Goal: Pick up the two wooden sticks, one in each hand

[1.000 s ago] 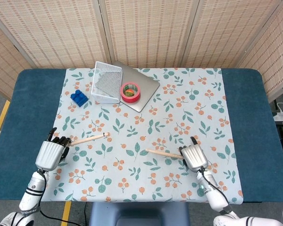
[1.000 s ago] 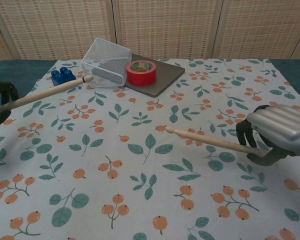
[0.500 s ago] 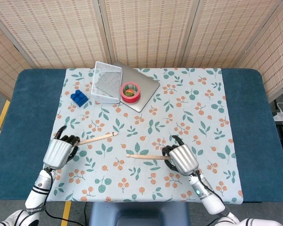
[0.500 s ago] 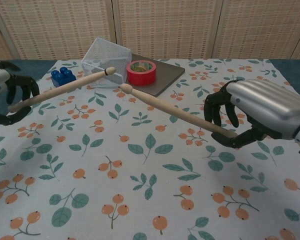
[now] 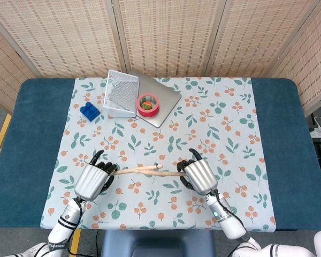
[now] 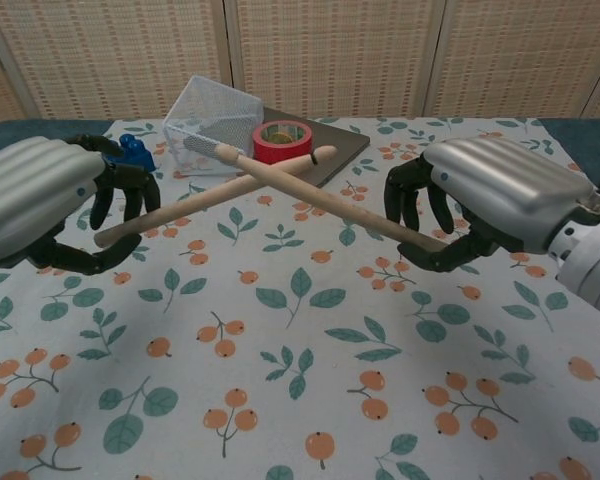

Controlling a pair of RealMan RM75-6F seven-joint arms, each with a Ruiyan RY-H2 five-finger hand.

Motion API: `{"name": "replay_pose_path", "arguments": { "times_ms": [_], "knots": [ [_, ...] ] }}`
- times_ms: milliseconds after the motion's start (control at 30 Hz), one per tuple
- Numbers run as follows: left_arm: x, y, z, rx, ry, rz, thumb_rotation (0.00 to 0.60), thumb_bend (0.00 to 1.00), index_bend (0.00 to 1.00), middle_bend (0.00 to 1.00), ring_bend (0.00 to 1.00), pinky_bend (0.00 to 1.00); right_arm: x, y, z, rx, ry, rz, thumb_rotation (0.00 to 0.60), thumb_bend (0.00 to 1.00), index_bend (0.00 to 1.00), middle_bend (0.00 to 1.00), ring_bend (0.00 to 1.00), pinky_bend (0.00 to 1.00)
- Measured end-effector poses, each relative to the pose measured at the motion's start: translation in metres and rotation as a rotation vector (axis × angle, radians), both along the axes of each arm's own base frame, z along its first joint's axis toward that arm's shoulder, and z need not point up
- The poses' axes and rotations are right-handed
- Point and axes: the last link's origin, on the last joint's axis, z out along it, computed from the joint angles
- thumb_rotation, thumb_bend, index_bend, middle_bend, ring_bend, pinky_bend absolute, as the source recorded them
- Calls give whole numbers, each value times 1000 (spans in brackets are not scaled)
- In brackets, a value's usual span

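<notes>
**Q:** What is held by each robot hand?

**A:** One wooden stick [image 6: 205, 196] is gripped by the left robot hand [image 6: 42, 210], with the fingers [image 6: 120, 190] curled around its near end. The other wooden stick [image 6: 315, 196] is gripped in the same way by the right robot hand [image 6: 480, 205]. Neither robot hand is spread open.

**Q:** Where are the sticks located?

**A:** Both sticks are raised off the tabletop [image 5: 21, 134]. In the chest view, each stick is angled inward from its robot hand, and the two are seen crossed midway between the hands. Whether they touch at the crossing cannot be told. In the head view, the sticks are seen nearly in line between the two hands, their free ends overlapping.

**Q:** What else is present?

**A:** Beyond the hands, a wire basket [image 5: 121, 93] is tipped on its side. A blue block [image 5: 89, 111] is found to its left, and a red tape roll [image 5: 147, 105] rests on a grey board [image 5: 168, 99] to its right. A leaf-and-berry printed cloth [image 5: 224, 123] is spread beneath everything.
</notes>
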Motion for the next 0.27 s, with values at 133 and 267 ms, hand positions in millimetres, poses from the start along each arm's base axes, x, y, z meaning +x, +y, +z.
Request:
{"name": "replay_pose_path", "arguments": {
  "times_ms": [133,267],
  "knots": [
    [4,-4,-6,-9,3,-11,600,587,862,945,604,179,-1,-1,2,-2,4,-11,600,367,963,849,635,173],
    [5,-3,-7,-4,8,-11,600,588,862,945,604,179,-3,1,4,1,19,-9,600,368,963,850,637,173]
  ]
}}
